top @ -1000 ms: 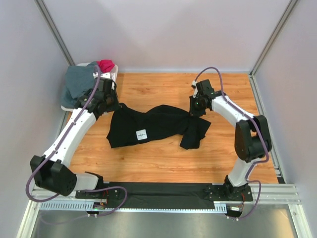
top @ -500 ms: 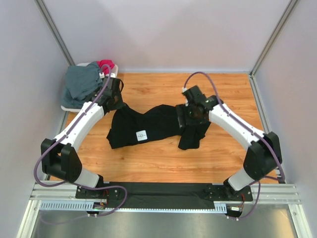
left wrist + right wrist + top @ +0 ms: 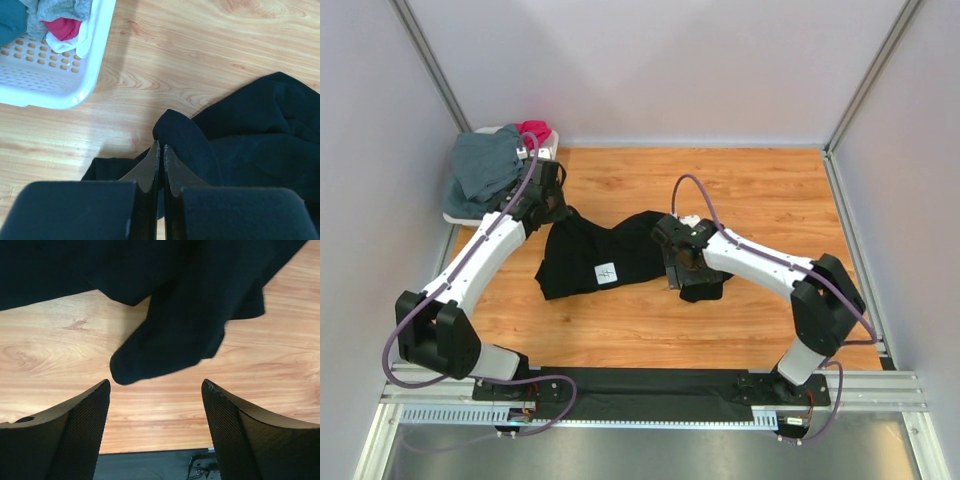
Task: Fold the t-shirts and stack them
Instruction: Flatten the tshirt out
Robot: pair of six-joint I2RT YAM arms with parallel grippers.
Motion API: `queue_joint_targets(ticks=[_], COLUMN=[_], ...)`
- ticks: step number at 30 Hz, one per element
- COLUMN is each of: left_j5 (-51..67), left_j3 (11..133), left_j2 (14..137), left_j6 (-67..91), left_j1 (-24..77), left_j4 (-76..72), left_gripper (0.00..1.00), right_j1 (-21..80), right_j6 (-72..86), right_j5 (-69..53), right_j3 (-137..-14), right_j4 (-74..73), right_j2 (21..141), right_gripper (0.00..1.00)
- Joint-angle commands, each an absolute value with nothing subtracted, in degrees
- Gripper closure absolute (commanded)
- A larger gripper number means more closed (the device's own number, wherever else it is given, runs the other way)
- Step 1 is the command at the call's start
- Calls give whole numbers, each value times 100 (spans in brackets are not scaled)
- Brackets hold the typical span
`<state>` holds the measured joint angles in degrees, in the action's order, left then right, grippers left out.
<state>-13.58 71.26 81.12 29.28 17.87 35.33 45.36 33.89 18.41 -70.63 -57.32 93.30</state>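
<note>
Black t-shirt (image 3: 590, 250) pinched by L gripper (image 3: 159, 144); R gripper (image 3: 155, 385) spread wide above it (nothing held).

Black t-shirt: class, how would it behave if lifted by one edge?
Probably floppy: the black t-shirt lies crumpled in soft folds. Likely light, since the left hand seems to tent it with a fingertip pinch. It would likely sag and trail, not hold shape.
</note>
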Motion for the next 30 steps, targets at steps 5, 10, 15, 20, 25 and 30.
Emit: queue_joint_targets(ticks=[5, 10, 15, 20, 25, 30], left_j5=[-1424, -1415, -1424, -1363, -1327, -1406], left_j3=[6917, 6917, 7031, 7312, 7681, 7770], left_j2=[7700, 7690, 7734, 7726, 7691, 7559], left_j6=[2865, 2778, 2699, 2444, 2162, 2048], left_j1=[1784, 1784, 1784, 1784, 1784, 1784], left_j4=[3384, 3358, 3410, 3638, 4122, 4131], left_gripper=[100, 100, 100, 100, 100, 100], right_j1=[4808, 4790, 4589, 3983, 2333, 1487], right_j6=[3683, 3542, 3068, 2821, 3365, 3015], right_j5=[2056, 2512, 2138, 584, -2274, -1662], right_j3=[-7243, -7374, -7576, -7524, -6146, -5169], right_j4=[-5230, -5501, -5537, -5187, -3491, -3893], right_j2=[10080, 10213, 9134, 7414, 6136, 6283], right_gripper=[25, 92, 100, 100, 99, 99])
